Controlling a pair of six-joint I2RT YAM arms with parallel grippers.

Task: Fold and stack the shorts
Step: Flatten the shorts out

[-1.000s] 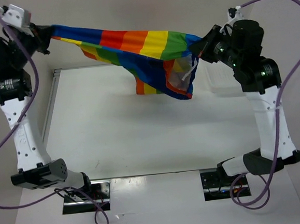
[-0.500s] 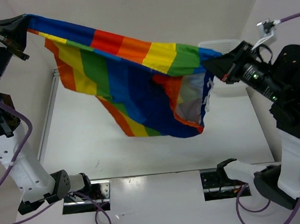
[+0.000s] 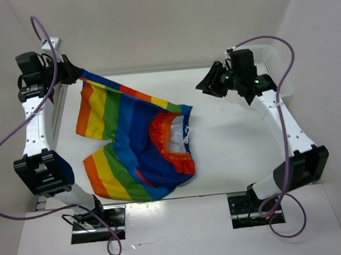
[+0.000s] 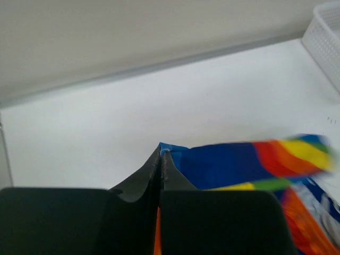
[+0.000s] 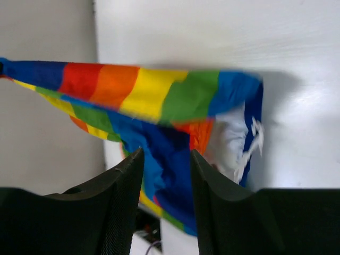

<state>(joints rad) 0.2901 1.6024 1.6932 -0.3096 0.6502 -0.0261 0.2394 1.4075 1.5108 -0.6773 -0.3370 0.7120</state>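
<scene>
From where I stand, the shorts (image 3: 134,148) are lying mostly spread on the white counter (image 3: 237,146), left of the middle. The two leg openings fan out toward the left and the near edge, and the stripes run red, orange, yellow, green and blue across them. The waist opening faces the centre of the counter and gapes a little, showing an orange inner rim and pale lining, with the white drawstring (image 3: 184,131) bunched at its blue edge. One corner of the waistband is lifted off the surface and drawn up to the far left corner, where the left arm (image 3: 35,123) reaches. The left jaws are clenched flat together on that blue corner, and in the left wrist view the fabric (image 4: 239,164) trails away from the pinch to the right, somewhat blurred. A tight striped edge runs from the pinch down to the waist. The right arm (image 3: 282,124) reaches in from the right, its jaws just a short gap from the cloth. The right jaws are parted with nothing between them, and their own camera sees the shorts (image 5: 159,101) and the drawstring (image 5: 256,139) beyond them. A white mesh basket (image 3: 270,60) sits at the far right corner behind that arm, and its wall (image 4: 325,32) also shows in the left wrist view.
</scene>
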